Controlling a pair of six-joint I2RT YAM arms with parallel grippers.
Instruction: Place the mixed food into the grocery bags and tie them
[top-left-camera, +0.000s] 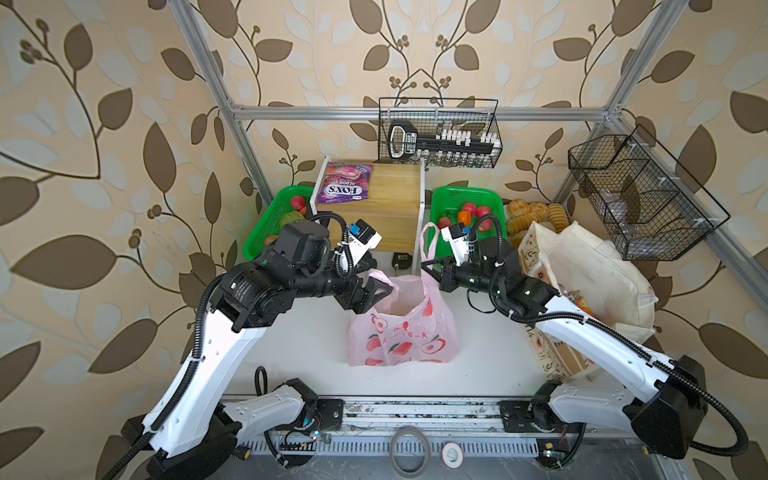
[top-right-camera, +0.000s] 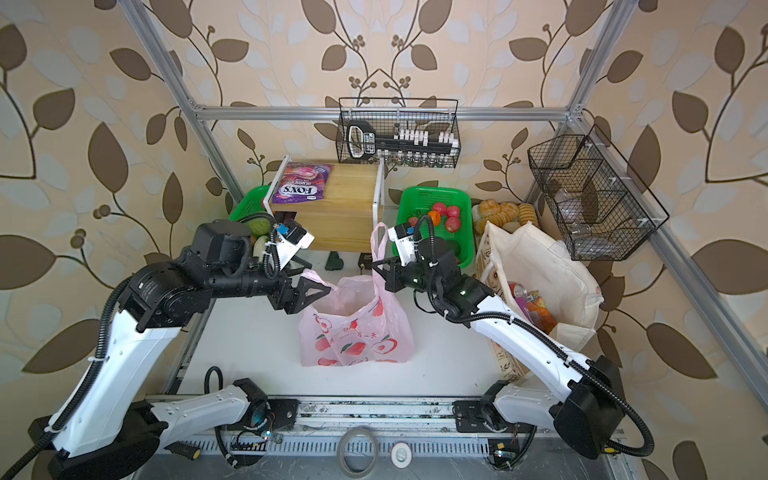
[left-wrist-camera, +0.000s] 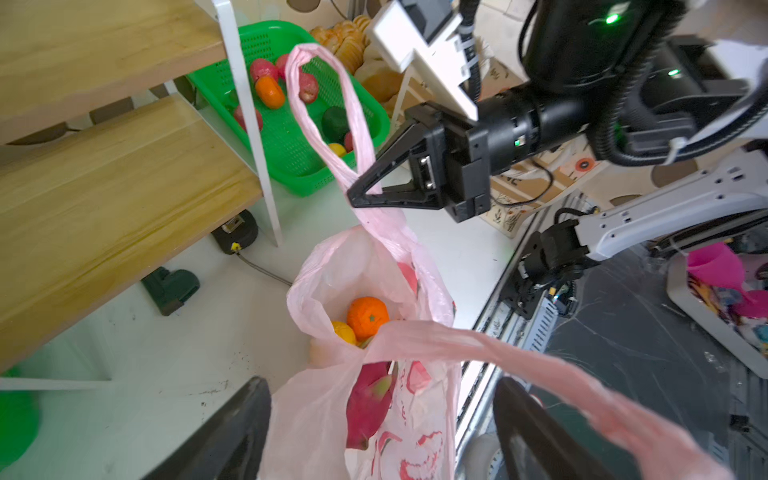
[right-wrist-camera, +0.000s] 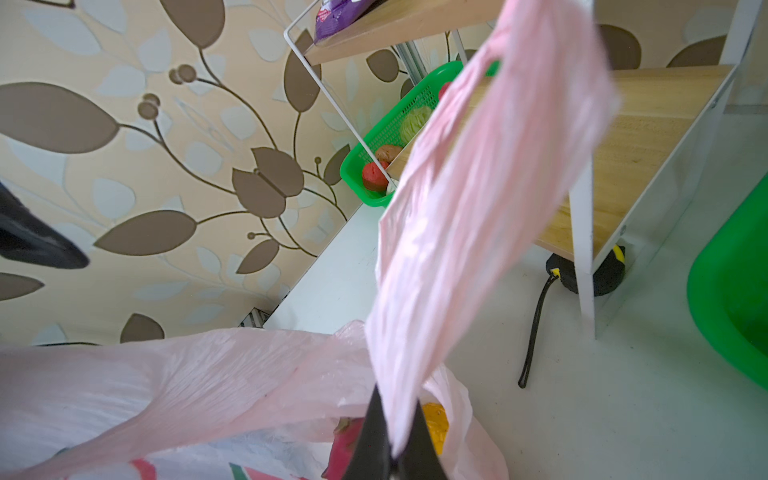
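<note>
right hand (left-wrist-camera: 361, 195): clamped tight on the far handle (left-wrist-camera: 297, 104) of the pink bag (top-left-camera: 399, 332), pinching it low down so the loop stands free above the fingertips and that side of the mouth is held up.
left hand (top-left-camera: 380, 293): jaws spread wide, nothing pinched; the near handle (left-wrist-camera: 498, 349) runs loose across the gap between its fingers (left-wrist-camera: 237, 428), which sit either side of it as if lined up to close.
pink bag: stands on the tabletop (top-left-camera: 299, 353) between the two hands, mouth open, its film slack.
inside the bag: an orange (left-wrist-camera: 368, 316) with a yellow fruit (left-wrist-camera: 343, 332) touching it, and a pink dragon fruit (left-wrist-camera: 370, 399) against the near wall; the load sits low, which likely anchors the bag while the handles are drawn up.
canvas tote (top-left-camera: 590, 266): slumped open on the tabletop behind the right arm; a red cola can (top-right-camera: 516, 288) and an orange packet (top-right-camera: 542, 318) show in its mouth.
step in hand: food looks loaded, so this reads as the start of tying the pink bag, with one handle secured and the other not yet gripped.
next move calls for: the left hand to close on its handle, then the two to cross.
risk: thin film may slip or stretch, and a hard pull could tip the bag.
further out: green basket (top-left-camera: 461, 195) of spare fruit and the wooden shelf (top-left-camera: 395, 199) with a purple fox's packet (top-left-camera: 345, 189), all apart from the bag.
</note>
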